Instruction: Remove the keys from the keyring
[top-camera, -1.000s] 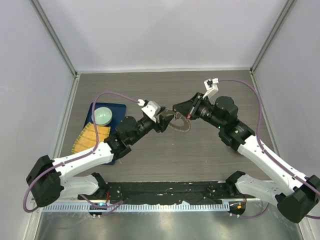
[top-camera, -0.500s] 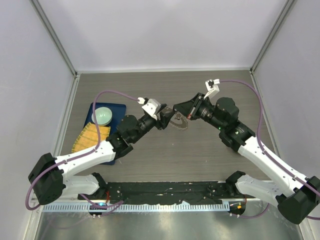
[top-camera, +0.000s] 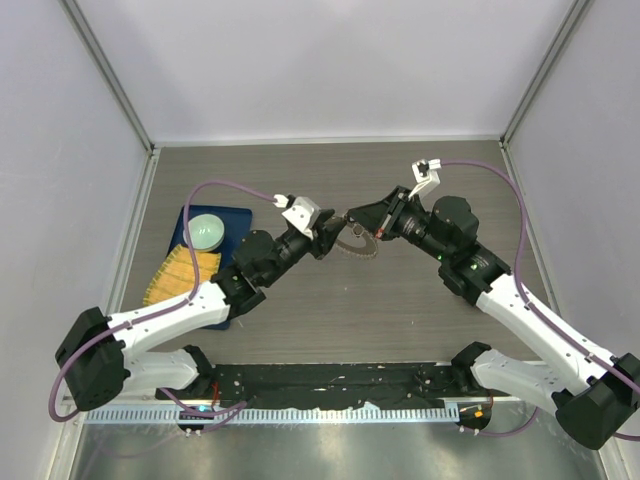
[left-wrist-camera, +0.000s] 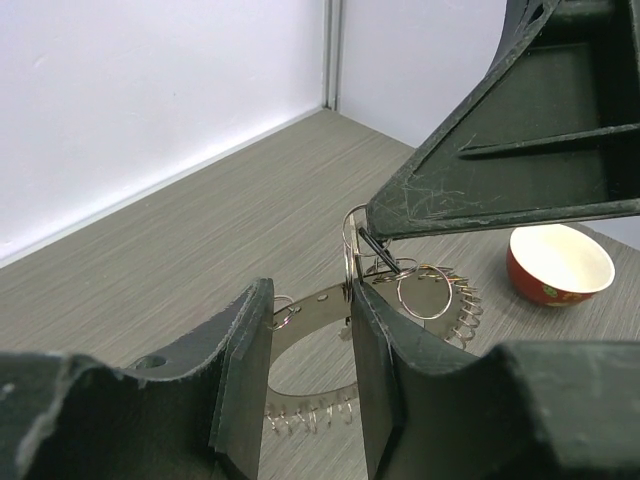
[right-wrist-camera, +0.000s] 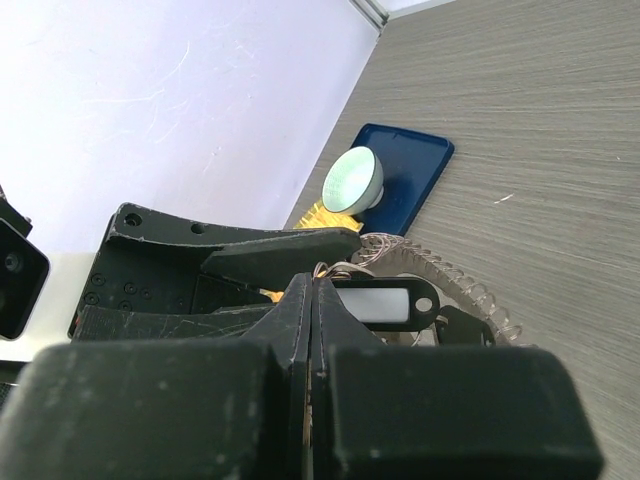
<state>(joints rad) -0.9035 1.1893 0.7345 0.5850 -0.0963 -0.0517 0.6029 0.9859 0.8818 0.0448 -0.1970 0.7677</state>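
- Your left end effector (left-wrist-camera: 310, 300) has narrowed around the keyring (left-wrist-camera: 452, 308) band; whether it grips yet is unclear.
- Right end effector (left-wrist-camera: 372, 232) stays clamped on its wire loops; nothing freed yet.

The left gripper (left-wrist-camera: 308, 305) holds its fingers apart with the flat band of the keyring (left-wrist-camera: 455, 305) in their gap, while the right gripper (left-wrist-camera: 372, 232) pinches its wire loops near a red bowl (left-wrist-camera: 560, 265).
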